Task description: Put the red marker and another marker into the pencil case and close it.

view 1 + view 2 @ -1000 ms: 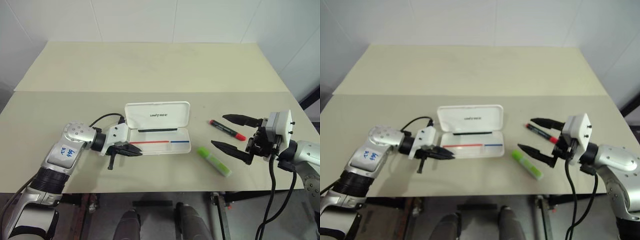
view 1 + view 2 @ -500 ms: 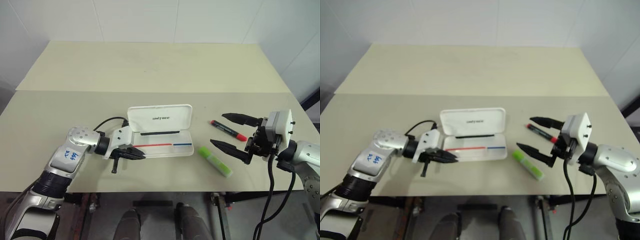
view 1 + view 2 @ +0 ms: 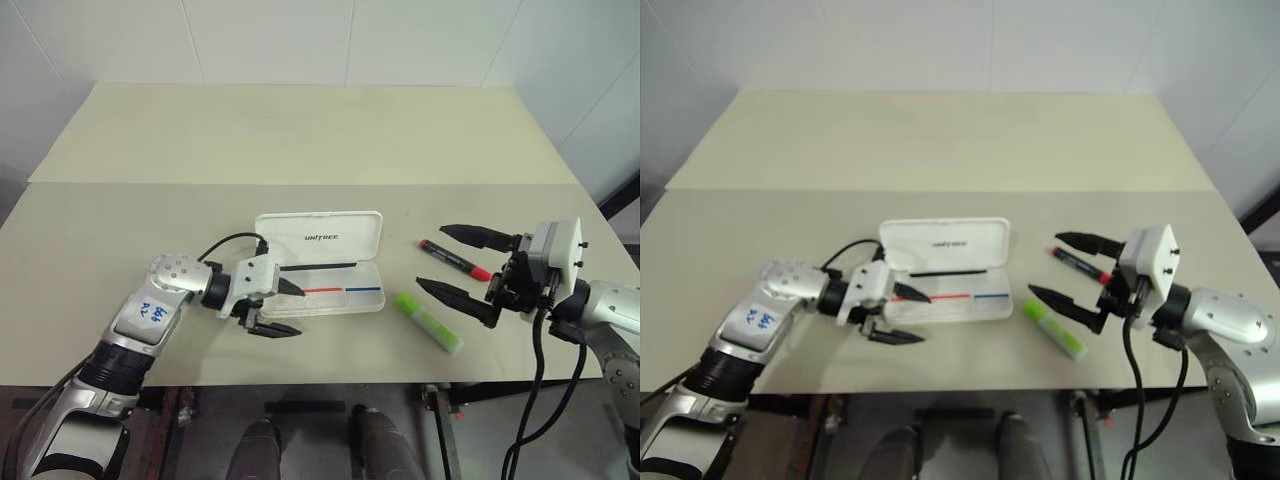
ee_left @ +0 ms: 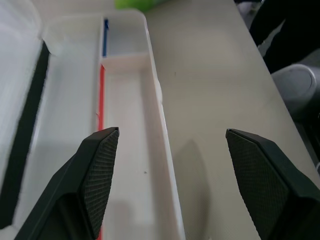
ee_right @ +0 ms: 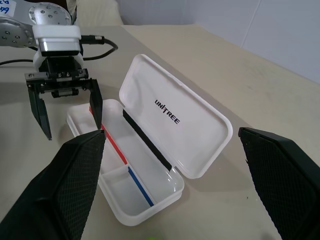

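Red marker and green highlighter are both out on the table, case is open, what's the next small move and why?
Probably lower the open right gripper onto the red marker, which lies between its fingers. The pencil case stands open and empty, and the green highlighter lies beside it.

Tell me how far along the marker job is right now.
Done: the pencil case lies open, lid up, tray empty. In hand: nothing; the left gripper is open, straddling the tray's front wall at its left end, and the right gripper hangs open above the red marker and green highlighter, both on the table. Left: load both, close the lid.
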`<action>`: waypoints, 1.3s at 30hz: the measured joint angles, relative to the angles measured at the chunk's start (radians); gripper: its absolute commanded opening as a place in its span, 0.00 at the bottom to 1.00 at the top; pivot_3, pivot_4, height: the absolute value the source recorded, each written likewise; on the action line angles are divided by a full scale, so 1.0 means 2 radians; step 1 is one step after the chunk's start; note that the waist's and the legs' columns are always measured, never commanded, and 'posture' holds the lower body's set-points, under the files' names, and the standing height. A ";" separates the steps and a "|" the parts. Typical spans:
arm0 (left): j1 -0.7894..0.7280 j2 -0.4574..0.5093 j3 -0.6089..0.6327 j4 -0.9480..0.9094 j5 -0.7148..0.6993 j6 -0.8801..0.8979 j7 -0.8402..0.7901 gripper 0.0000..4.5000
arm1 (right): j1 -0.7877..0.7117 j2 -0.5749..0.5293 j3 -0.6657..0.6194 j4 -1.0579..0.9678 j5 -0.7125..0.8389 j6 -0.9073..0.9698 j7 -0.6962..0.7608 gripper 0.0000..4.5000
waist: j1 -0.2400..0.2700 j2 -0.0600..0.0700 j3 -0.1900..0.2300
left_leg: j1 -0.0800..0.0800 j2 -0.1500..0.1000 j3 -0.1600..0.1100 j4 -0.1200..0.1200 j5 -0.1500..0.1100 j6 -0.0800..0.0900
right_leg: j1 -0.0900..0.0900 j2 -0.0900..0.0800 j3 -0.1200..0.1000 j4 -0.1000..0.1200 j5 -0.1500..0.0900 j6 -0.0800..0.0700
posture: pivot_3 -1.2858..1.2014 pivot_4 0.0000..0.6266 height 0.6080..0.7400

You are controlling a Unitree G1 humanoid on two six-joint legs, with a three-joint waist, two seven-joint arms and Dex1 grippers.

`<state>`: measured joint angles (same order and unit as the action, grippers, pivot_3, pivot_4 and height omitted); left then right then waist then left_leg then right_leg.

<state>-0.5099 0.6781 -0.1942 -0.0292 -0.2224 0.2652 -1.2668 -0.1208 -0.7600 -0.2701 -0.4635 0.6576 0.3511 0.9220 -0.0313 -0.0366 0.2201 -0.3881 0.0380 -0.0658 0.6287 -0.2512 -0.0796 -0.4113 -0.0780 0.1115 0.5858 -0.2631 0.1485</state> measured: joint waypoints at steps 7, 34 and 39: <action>0.020 0.027 0.064 -0.046 -0.067 0.019 -0.013 0.88 | -0.013 0.011 0.018 0.023 -0.001 0.000 0.008 1.00 | -0.001 0.000 0.000 | 0.000 0.000 0.000 0.000 0.000 0.000 | 0.000 0.000 0.000 0.000 0.000 0.000 | 0.52 0.24 1.00; 0.062 0.067 0.214 -0.093 -0.241 0.129 0.042 0.99 | -0.157 -0.023 0.059 0.427 -0.152 -0.082 0.090 1.00 | -0.013 0.000 0.000 | 0.000 0.000 0.000 0.000 0.000 0.000 | 0.000 0.000 0.000 0.000 0.000 0.000 | 0.52 0.24 1.00; 0.041 0.068 0.204 -0.084 -0.241 0.129 0.037 0.99 | -0.186 -0.016 0.078 0.515 -0.182 -0.116 0.101 1.00 | -0.015 0.000 0.000 | 0.000 0.000 0.000 0.000 0.000 0.000 | 0.000 0.000 0.000 0.000 0.000 0.001 | 0.52 0.24 1.00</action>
<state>-0.4280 0.8147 0.2133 -0.1963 -0.7036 0.5237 -1.1927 -0.4935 -0.7923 -0.1142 0.5658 0.2938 0.1193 1.1247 -0.0605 -0.0364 0.2202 -0.3874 0.0381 -0.0655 0.6286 -0.2510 -0.0796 -0.4111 -0.0780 0.1115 0.5868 -0.2624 0.1497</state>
